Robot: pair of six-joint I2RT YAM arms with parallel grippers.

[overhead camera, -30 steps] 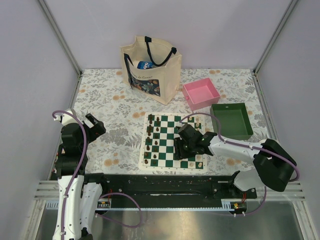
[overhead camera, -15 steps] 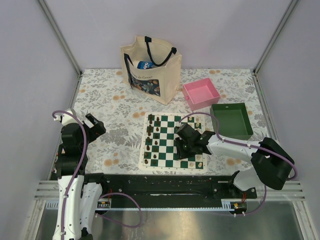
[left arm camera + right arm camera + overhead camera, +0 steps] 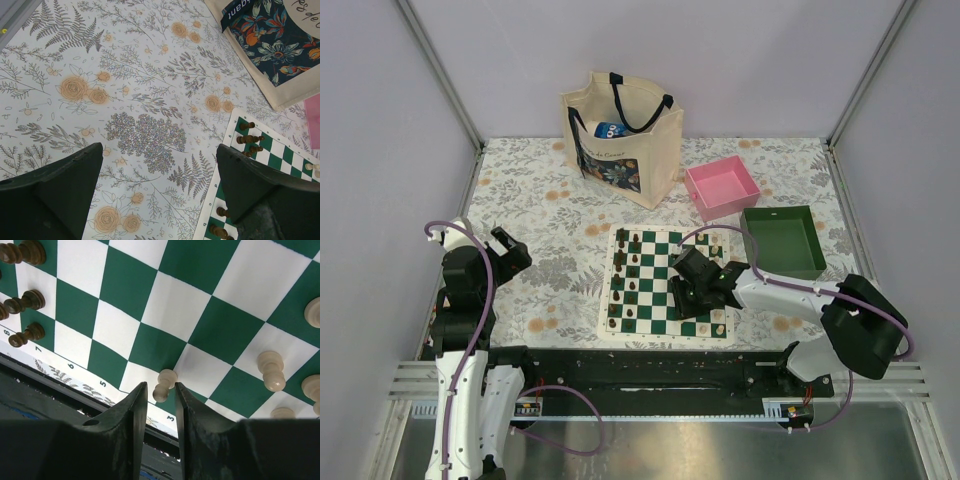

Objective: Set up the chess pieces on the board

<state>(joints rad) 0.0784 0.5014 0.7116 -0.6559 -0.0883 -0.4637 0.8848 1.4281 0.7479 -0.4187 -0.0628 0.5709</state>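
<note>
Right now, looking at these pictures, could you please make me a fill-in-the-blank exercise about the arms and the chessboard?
The pawn between the right gripper's fingertips belongs to the ___ set (dark or cream).
The left gripper, above the floral cloth, is ___ (open or shut), holding nothing.
In the top view, the dark pieces stand along the board's ___ side.
The tray nearer the tote bag is ___.
Missing words: cream; open; left; pink.

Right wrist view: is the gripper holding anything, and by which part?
A cream pawn sits with its head between the fingertips of the right gripper, base sticking out. Whether they pinch it cannot be told.
</note>
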